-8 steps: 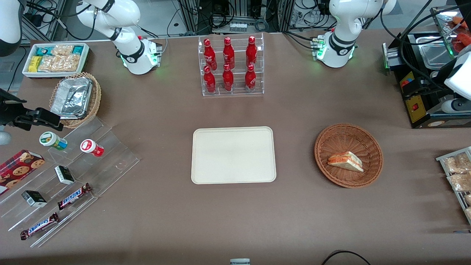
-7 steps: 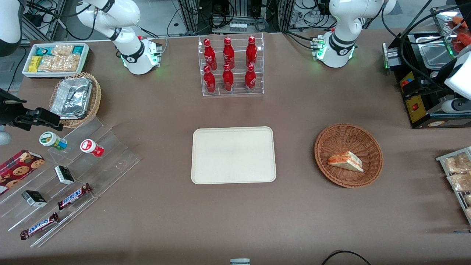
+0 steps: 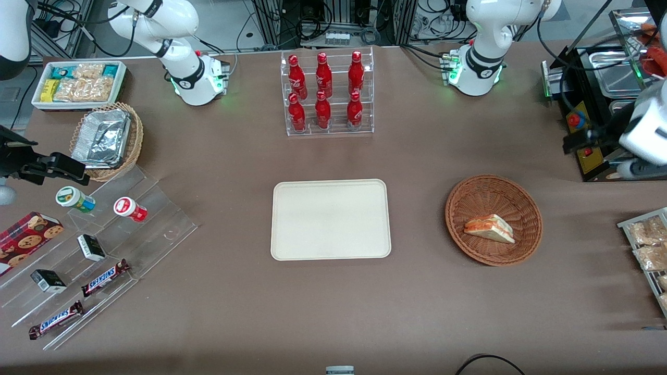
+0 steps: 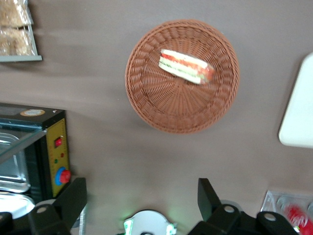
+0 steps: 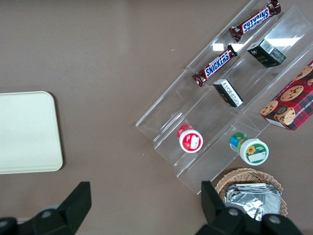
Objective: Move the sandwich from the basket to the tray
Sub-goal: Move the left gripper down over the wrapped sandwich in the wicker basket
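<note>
The sandwich lay on its side inside the basket, on the part of the bowl nearer the front camera, with its orange-red and green filling edge showing. In the left wrist view the sandwich rested clear of the basket rim. The basket stood on the brown bench beside the tray, the two apart, with the basket toward the working arm's end. The tray carried nothing.

The hand hung high above the bench, well apart from the basket and not over it, near the black appliance at the working arm's end. Its two fingers stood wide apart with bench and a white robot base showing between them; it was released and gripped nothing. In the front view only part of the left arm showed at the frame edge, and the hand itself could be made out there.

A clear rack of red bottles stood farther from the front camera than the tray. Toward the parked arm's end lay a tan wicker basket of foil trays, a white bin of snack packets and a clear stepped stand with chocolate bars and small tubs.
</note>
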Robot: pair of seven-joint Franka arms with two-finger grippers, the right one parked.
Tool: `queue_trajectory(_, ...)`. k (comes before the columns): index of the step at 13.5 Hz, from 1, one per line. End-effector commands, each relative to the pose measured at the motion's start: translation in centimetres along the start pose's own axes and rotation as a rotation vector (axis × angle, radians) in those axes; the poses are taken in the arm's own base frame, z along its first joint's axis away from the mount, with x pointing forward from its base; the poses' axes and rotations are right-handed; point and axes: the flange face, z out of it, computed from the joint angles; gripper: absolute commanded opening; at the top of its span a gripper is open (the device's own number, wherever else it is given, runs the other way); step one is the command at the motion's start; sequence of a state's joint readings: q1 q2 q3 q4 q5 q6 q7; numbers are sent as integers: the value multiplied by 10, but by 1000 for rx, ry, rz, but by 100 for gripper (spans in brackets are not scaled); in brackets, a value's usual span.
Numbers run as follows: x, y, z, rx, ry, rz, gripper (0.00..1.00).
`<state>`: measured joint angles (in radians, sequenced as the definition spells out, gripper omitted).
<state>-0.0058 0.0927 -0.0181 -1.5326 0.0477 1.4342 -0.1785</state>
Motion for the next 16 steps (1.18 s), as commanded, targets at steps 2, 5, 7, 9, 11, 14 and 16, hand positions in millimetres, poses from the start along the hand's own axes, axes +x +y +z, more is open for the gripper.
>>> queue_trajectory(2,29,17,41,-16,15,-173,100)
queue_trajectory(5,42,28,76,-90,25,-376,100)
queue_trajectory(7,49,50,101,-88,32,-468,100)
queue_trajectory(9,56,56,123,-94,40,-608,100)
queue_trajectory(11,60,59,151,-115,59,-771,100)
queue_trajectory(14,61,61,184,-152,96,-876,100)
queue_trajectory(16,66,64,198,-160,96,-935,100)
